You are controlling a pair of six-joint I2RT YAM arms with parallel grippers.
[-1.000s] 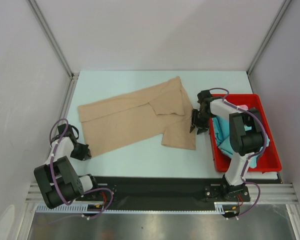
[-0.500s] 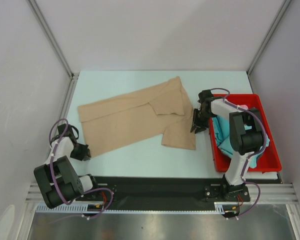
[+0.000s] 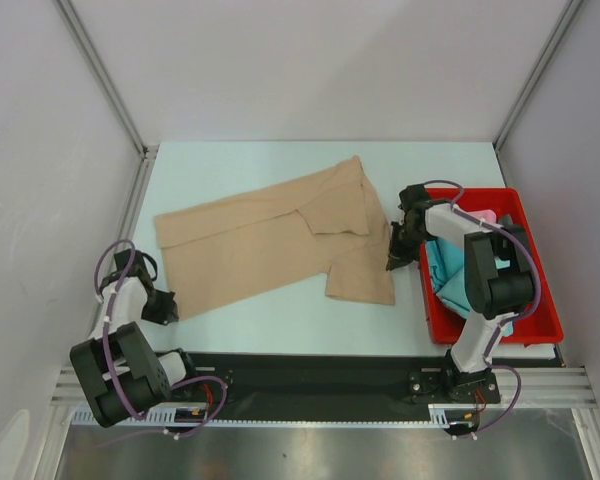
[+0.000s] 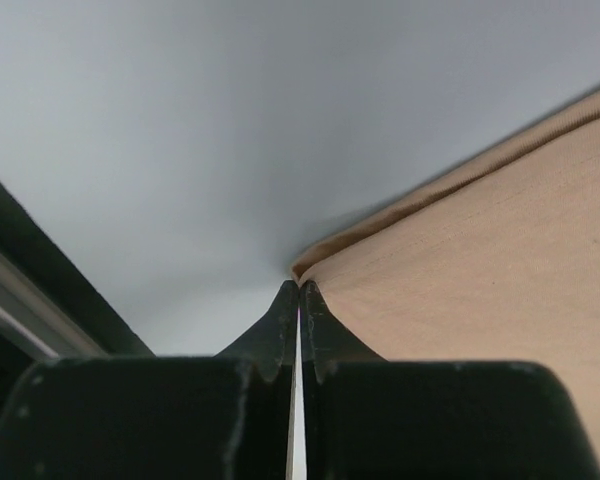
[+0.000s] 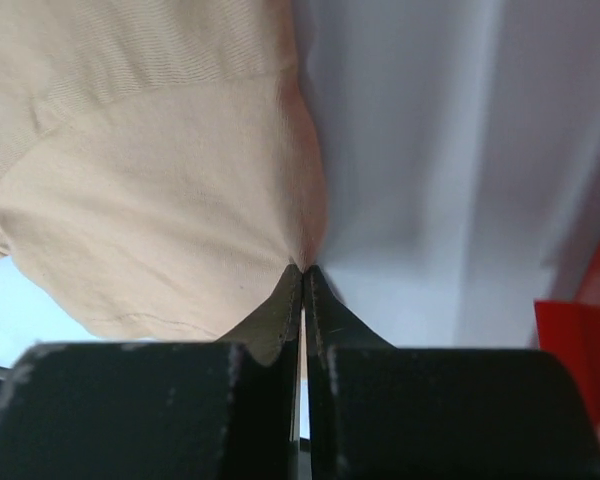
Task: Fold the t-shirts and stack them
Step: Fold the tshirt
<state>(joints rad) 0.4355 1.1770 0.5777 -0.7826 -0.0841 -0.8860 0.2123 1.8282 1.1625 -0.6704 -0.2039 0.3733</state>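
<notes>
A tan t-shirt lies spread across the table, with a fold line near its middle. My left gripper is at the shirt's near-left corner. In the left wrist view its jaws are shut, with the tan corner pinched at the tips. My right gripper is at the shirt's right edge. In the right wrist view its jaws are shut on a puckered bit of tan cloth. A teal t-shirt and a pink t-shirt lie in the red bin.
The red plastic bin stands at the right side of the table, right next to my right arm; its corner shows in the right wrist view. White walls and metal frame posts close in the table on three sides.
Both grippers have shifted slightly outward, the left toward the left, the right toward the near right. The shirt's left edge and near-right corner have followed a little.
</notes>
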